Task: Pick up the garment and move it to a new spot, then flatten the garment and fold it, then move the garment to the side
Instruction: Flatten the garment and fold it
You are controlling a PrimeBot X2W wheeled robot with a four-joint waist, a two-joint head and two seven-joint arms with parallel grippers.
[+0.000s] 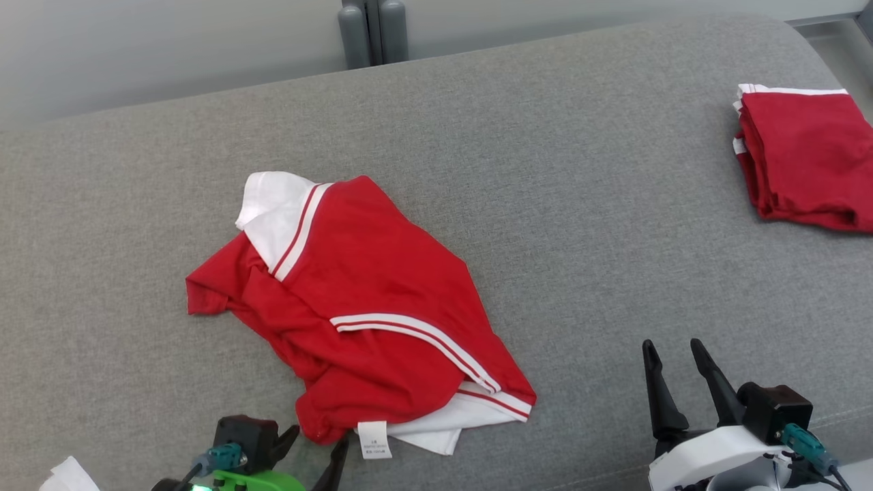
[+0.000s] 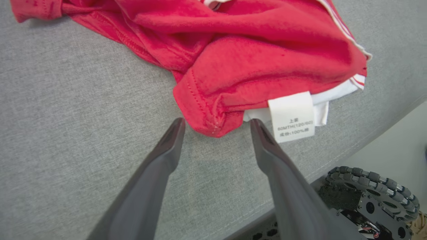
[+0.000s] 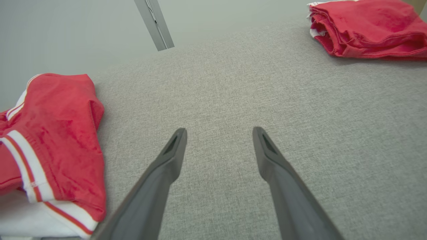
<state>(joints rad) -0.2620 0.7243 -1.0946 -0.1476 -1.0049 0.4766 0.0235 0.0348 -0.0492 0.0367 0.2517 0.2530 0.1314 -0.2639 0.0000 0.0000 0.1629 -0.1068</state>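
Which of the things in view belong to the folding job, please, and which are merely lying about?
Job: crumpled red-and-white garment; open left fingers at its hem; open right fingers; grey cushion beneath.
Lying about: folded red garment far right; grey post behind.

folded red clothes [image 1: 808, 157] far right | grey upholstery [image 1: 580, 204] | grey posts [image 1: 374, 31]

We take this for a plain laboratory-style room: a broad table [image 1: 580, 204] covered in grey fabric stands before a bare pale wall [image 1: 170, 48], with grey upright tubes [image 1: 374, 31] behind it.
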